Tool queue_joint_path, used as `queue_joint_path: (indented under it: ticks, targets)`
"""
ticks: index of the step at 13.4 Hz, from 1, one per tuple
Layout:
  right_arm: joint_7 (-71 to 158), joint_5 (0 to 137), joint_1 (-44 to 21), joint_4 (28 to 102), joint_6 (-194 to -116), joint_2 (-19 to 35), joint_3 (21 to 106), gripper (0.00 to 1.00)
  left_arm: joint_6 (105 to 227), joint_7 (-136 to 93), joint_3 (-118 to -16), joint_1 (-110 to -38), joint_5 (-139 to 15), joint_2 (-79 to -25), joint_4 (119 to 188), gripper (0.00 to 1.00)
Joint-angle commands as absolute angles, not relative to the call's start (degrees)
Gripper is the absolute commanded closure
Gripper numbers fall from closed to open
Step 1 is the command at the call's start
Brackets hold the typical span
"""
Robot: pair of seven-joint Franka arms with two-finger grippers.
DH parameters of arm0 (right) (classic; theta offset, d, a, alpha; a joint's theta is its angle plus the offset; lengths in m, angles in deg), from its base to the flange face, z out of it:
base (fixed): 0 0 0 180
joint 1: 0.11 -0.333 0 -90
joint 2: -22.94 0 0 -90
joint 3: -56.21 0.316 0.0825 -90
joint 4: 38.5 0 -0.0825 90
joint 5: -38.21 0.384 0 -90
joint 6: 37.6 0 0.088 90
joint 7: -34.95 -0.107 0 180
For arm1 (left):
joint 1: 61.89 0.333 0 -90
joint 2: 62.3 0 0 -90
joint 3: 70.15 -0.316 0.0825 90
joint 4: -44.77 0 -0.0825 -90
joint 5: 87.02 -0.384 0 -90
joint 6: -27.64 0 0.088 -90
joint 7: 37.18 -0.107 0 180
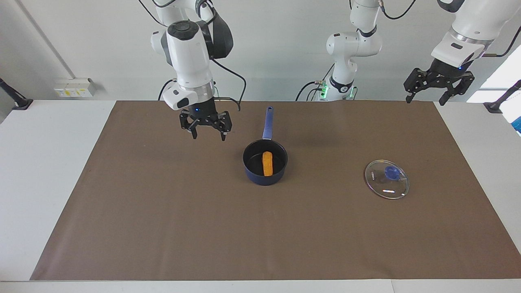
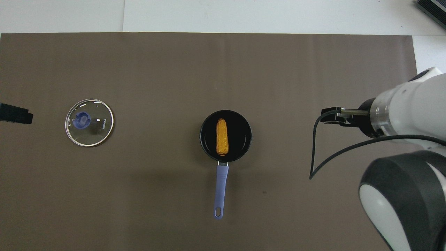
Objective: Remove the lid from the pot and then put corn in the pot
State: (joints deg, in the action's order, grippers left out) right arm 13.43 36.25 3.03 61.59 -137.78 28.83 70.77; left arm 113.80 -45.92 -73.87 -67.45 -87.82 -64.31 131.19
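The navy pot (image 1: 264,176) stands on the middle of the brown mat, its long handle (image 1: 267,122) pointing toward the robots. The yellow-orange corn (image 1: 267,163) lies inside it, and shows in the overhead view (image 2: 222,137) in the pot (image 2: 242,137). The glass lid (image 1: 386,179) with its blue knob lies flat on the mat toward the left arm's end, apart from the pot; it also shows in the overhead view (image 2: 89,122). My right gripper (image 1: 208,135) hangs open and empty over the mat, beside the pot toward the right arm's end. My left gripper (image 1: 426,98) is open and empty, raised over the mat's edge at the left arm's end.
The brown mat (image 1: 163,224) covers most of the white table (image 1: 49,162). A third arm's base (image 1: 346,69) stands at the robots' edge of the table. A black cable (image 2: 315,150) loops from the right arm's wrist (image 2: 400,104).
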Motion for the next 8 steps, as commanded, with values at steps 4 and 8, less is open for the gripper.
queue_joint_path:
  ticks: [4,8]
  targets:
    - [25.8,36.6,3.2,53.3,-128.0,28.3,62.8,0.0,111.5,-45.2,-74.3,-67.2,-86.7,-64.1,129.1,0.0]
    - [31.1,36.7,0.2,53.6,-127.9,28.6,55.4,0.0,111.4,-40.9,-73.1,-67.6,-85.5,-64.1,127.9,0.0]
